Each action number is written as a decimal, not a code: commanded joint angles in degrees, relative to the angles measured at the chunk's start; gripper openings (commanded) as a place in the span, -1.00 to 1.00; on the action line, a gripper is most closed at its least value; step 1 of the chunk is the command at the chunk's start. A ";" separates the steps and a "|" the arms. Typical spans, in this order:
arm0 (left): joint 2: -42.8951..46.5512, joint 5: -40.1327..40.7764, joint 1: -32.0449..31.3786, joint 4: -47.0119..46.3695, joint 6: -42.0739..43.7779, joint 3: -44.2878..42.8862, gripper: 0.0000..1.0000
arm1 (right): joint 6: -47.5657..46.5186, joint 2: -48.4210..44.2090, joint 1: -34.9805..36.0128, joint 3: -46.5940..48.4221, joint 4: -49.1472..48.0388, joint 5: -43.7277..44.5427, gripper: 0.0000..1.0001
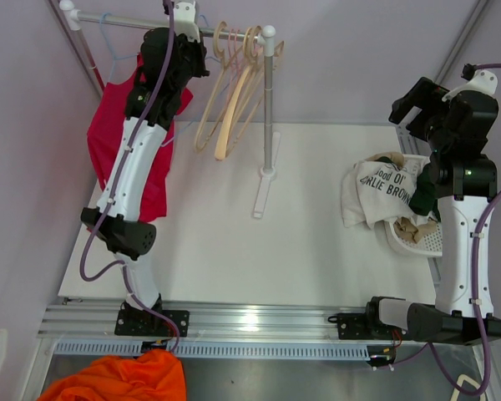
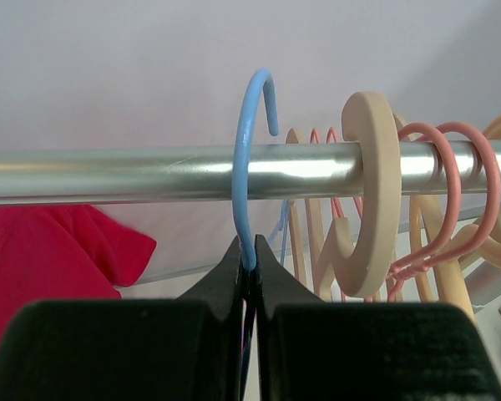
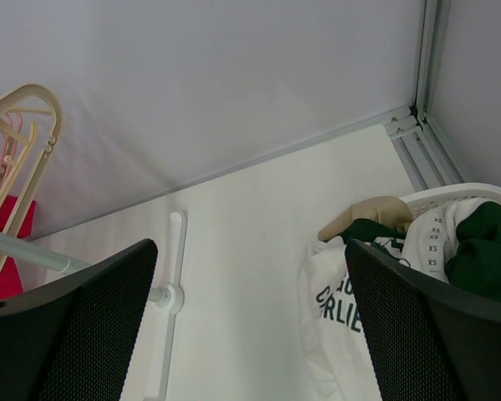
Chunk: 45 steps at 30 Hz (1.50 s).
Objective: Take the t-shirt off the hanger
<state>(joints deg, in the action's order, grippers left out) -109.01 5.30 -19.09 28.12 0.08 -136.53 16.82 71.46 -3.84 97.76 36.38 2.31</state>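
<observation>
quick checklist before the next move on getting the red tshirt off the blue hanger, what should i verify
1. Left tool grips the blue hanger: ok, shut on the hook just below the rail.
2. Hook clear of its neighbours: ok, the beige hanger sits apart, further along the rail.
3. Hook off the rail: not ok, it loops over it.
4. How the red t-shirt sits on the hanger's shoulders: cannot tell, the left arm covers that part.
5. Right tool free to pull: ok, open and holding nothing.
6. Right tool near the shirt: not ok, it hangs over by the basket, across the table.
</observation>
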 commanded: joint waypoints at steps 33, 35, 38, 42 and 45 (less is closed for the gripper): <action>17.08 -0.20 8.89 -0.79 -1.39 9.35 0.08 | -0.12 7.55 6.21 13.15 -0.18 -3.36 0.99; 17.95 -0.38 11.09 0.27 -1.92 9.70 0.21 | -0.21 9.04 6.38 15.00 0.27 -3.36 0.99; 18.05 -3.27 16.09 1.85 -4.46 9.79 0.23 | 0.14 10.18 6.56 16.76 0.01 -4.24 0.99; 15.77 -10.48 23.30 3.43 -9.91 9.44 0.46 | 0.32 11.42 6.56 18.52 0.18 -4.50 0.99; 13.83 -9.87 24.63 5.01 -8.35 7.86 0.72 | -0.03 11.77 6.65 18.61 0.09 -4.15 0.99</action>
<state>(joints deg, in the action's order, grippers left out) -93.06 -1.10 4.82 30.44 -6.90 -127.28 16.93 82.63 2.52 114.24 36.45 -0.97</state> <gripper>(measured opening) 0.853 0.993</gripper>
